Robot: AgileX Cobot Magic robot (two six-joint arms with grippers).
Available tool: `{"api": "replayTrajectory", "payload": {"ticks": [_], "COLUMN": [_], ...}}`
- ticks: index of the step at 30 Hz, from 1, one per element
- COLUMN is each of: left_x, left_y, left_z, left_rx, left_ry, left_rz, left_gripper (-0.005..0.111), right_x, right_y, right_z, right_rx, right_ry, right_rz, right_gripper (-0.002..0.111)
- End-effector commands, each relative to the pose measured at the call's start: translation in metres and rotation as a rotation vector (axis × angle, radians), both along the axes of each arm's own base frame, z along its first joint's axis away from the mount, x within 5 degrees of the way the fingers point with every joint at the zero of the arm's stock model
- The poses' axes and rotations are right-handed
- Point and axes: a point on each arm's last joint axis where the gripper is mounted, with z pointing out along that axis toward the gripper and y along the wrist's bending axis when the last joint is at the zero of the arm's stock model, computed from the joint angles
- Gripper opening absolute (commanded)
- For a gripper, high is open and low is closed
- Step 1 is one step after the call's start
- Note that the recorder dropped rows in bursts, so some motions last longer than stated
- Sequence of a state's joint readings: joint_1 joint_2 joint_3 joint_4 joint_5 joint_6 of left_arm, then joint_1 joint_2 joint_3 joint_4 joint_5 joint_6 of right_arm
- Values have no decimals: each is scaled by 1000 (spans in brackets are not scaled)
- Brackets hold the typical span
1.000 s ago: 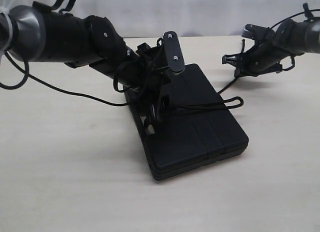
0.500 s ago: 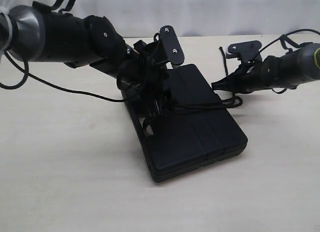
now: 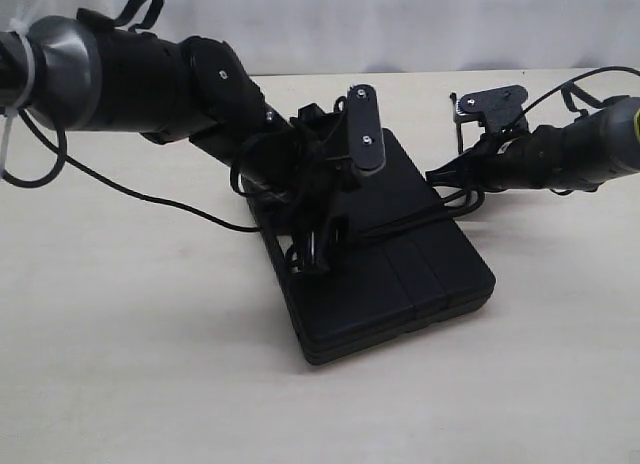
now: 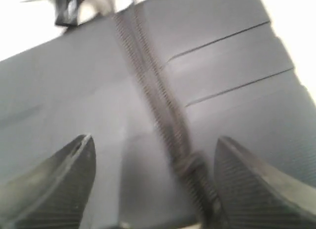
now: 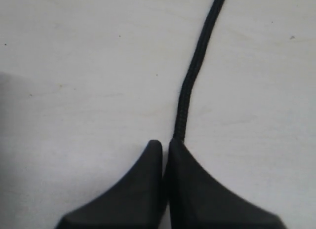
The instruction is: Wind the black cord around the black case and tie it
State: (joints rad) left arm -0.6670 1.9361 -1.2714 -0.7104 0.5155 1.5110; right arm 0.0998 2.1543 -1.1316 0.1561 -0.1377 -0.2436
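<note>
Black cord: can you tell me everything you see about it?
The black cord is a thin braided rope. It lies across the top of the black case, passing between the fingers of the open left end effector. Beyond the case it runs over the table into the shut right end effector, which pinches it.

A pale, wood-toned table fills the exterior view from the bottom edge up to a white backdrop along the top. Its surface is matte and plain, with faint dark specks showing close up in the right wrist view.

A flat rectangular black case lies on the table at the centre of the frame. It is set at an angle, with one rounded corner pointing toward the lower middle.

A braided black cord crosses the top of the case and comes off its right edge in a small loop at centre right.

At middle left a thin cable runs low toward the case. Whether it rests on the table is unclear.
</note>
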Motion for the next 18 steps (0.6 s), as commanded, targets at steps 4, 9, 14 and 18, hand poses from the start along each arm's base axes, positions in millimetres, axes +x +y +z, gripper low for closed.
{"api": "replayTrajectory", "payload": {"ticks": [4, 9, 14, 18], "left_x": [-11, -6, 1, 4], "left_y": [-21, -23, -24, -24], "left_z": [4, -21, -36, -40], "left_rx": [-30, -1, 9, 12], "left_ry": [-93, -65, -92, -104], "left_rz": [-32, -13, 37, 50], "left_gripper": [64, 64, 64, 46], "right_x": [-4, -4, -4, -4], "right_y": [2, 2, 2, 2], "right_z": [-1, 0, 0, 0], "right_rx": [-30, -30, -30, -30], "right_ry": [35, 31, 31, 31], "right_rz": [43, 43, 43, 43], "right_gripper": [4, 4, 4, 4]}}
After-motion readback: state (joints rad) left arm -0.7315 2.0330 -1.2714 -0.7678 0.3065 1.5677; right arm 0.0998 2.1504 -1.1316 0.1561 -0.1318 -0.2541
